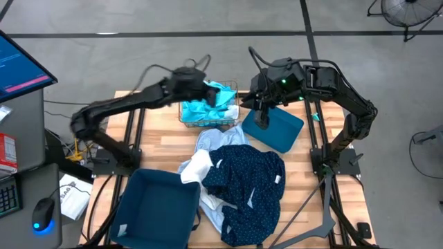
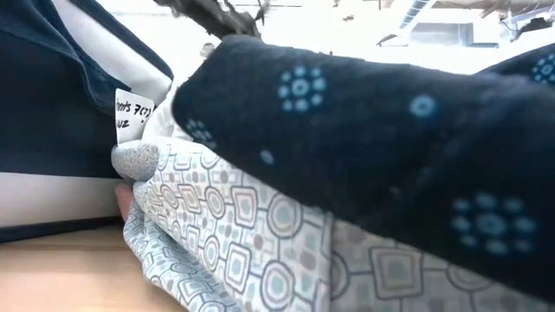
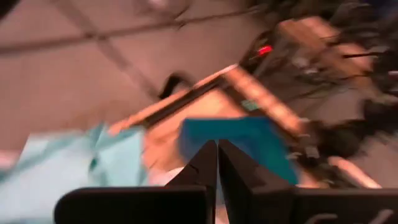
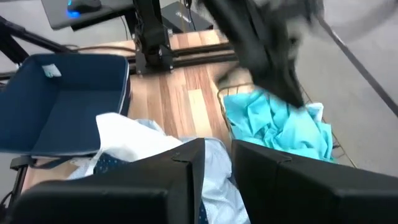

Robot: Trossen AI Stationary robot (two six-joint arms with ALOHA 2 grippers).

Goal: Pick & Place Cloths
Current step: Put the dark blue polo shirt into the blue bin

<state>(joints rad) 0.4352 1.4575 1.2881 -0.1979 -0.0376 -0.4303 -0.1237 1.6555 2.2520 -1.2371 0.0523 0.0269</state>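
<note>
A wire basket [image 1: 208,119] at the table's far middle holds a turquoise cloth [image 1: 206,107] [image 4: 273,127]. My left gripper [image 1: 213,92] [image 3: 217,152] hovers over it, blurred, fingers shut. A navy cloth with white dots [image 1: 246,181] [image 2: 390,156] lies heaped on a pale blue patterned cloth [image 1: 210,142] [image 2: 260,251] and beside a white cloth [image 1: 196,168] [image 4: 134,134] at mid-table. My right gripper [image 1: 261,119] [image 4: 214,165] is open above the left edge of a teal bin [image 1: 277,130], holding nothing. My left gripper is shut well above the turquoise cloth in the basket. It does not touch the cloth.
A dark blue-teal bin [image 1: 156,206] [image 4: 59,99] sits open at the table's near left. The cloth heap covers the middle and near centre of the wooden table [image 1: 163,142]. A desk with a monitor and a mouse stands left of the table.
</note>
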